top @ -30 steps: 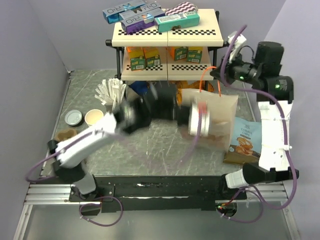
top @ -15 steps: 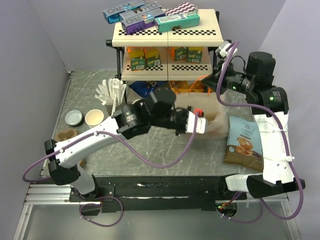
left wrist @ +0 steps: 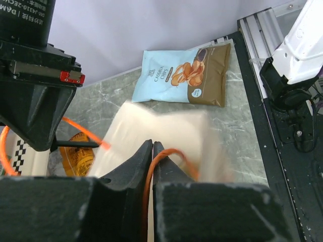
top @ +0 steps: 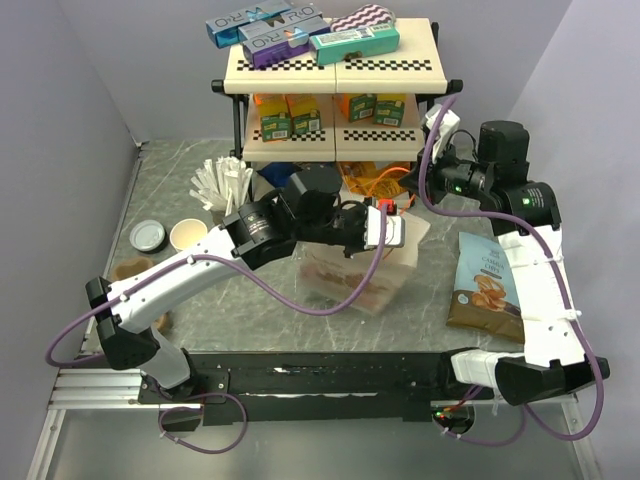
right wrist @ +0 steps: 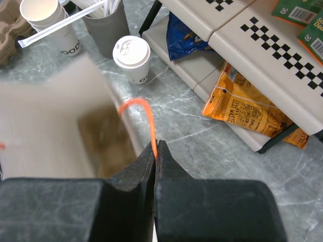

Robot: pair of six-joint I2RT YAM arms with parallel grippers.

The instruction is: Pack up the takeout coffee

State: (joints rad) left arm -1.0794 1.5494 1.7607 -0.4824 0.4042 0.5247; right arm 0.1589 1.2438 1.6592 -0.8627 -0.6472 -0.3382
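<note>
grey table point(top: 420, 335) carries chip bag point(top: 487, 283), paper cup point(top: 187, 235), lid point(top: 147, 236).

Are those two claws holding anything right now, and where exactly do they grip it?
Yes, the paper bag. The left gripper is pinched shut on one orange handle, and the right gripper on the other.

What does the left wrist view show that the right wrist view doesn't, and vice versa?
Left wrist only: the cassava chips bag, lying flat. Right wrist only: the open paper cup, a lidded white cup, the grey cup of sticks and the shelf. Both: the paper bag; left pincer and right pincer each shut on an orange handle.
</note>
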